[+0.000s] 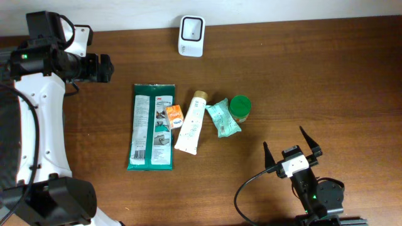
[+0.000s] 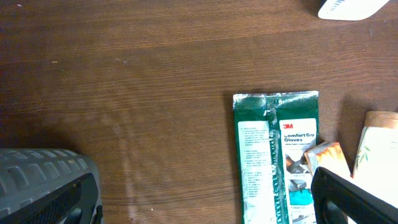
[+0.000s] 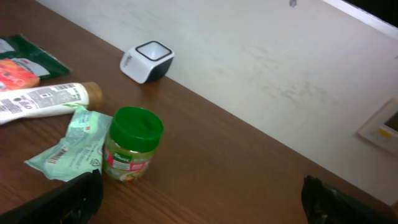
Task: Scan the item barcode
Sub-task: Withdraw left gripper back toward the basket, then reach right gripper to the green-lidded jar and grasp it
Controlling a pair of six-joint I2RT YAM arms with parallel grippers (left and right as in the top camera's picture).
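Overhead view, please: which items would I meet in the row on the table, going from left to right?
Green glove pack → small orange box → white tube → pale green sachet → green-lidded jar.

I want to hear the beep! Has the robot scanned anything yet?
Done: nothing that shows. The gloves pack, tube, pouch and jar all lie on the table, away from the scanner. In hand: nothing; the left gripper and right gripper are both open and empty. Left: pick one item and show its barcode to the scanner.
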